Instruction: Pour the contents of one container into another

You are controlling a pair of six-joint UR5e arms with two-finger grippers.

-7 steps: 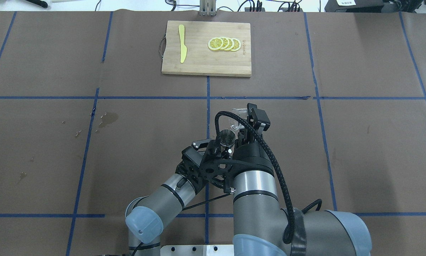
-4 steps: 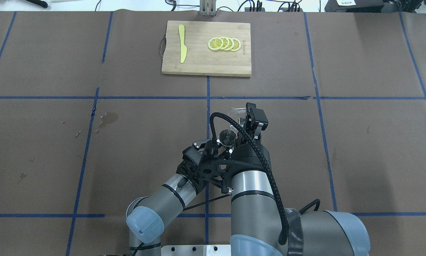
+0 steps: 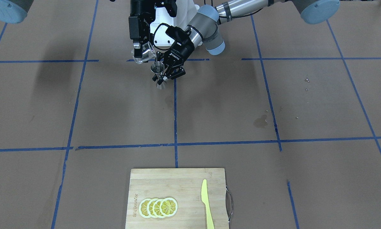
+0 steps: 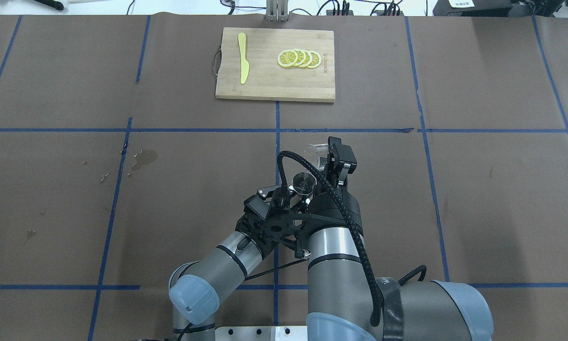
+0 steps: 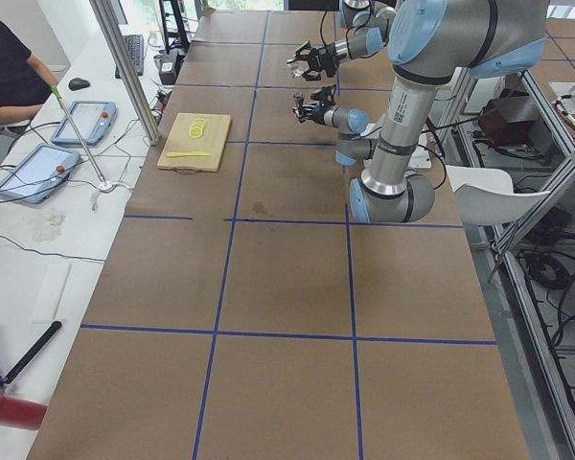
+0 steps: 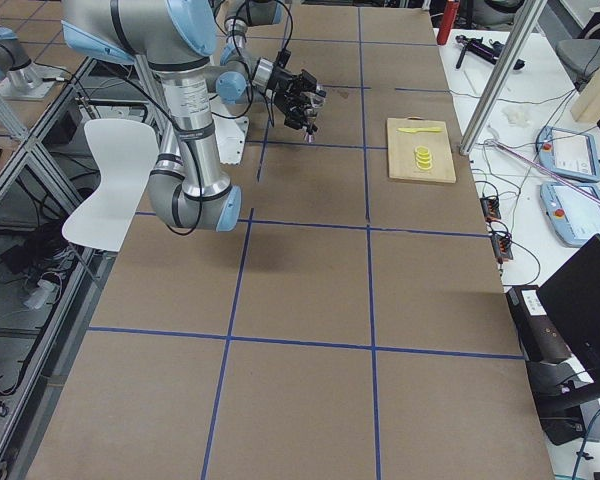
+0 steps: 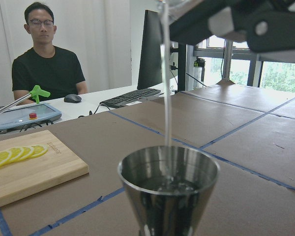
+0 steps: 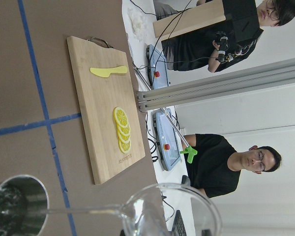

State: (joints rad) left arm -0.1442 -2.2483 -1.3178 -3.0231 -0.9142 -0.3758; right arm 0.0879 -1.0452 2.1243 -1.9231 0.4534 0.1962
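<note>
My left gripper (image 3: 163, 75) is shut on the waist of the grey steel jigger (image 3: 158, 68) and holds it upright just above the table, near the robot's base. Right beside it, my right gripper (image 3: 140, 50) is shut on the clear glass cup (image 3: 145, 54) and holds it tilted above the jigger. In the left wrist view a thin stream of clear liquid (image 7: 166, 98) falls into the jigger (image 7: 168, 191), which holds some liquid. In the right wrist view the cup's lip (image 8: 132, 212) points at the jigger's mouth (image 8: 17, 204). From overhead the cup (image 4: 316, 150) sits just beyond the jigger (image 4: 303, 182).
A wooden cutting board (image 4: 265, 90) lies at the table's far edge with lemon slices (image 4: 299, 58) and a yellow plastic knife (image 4: 242, 59) on it. Wet spots (image 4: 144, 158) mark the brown paper to the left. Operators sit beyond the far edge.
My right gripper and the glass cup have stayed almost in place over the jigger. The left gripper and the jigger have hardly moved.
</note>
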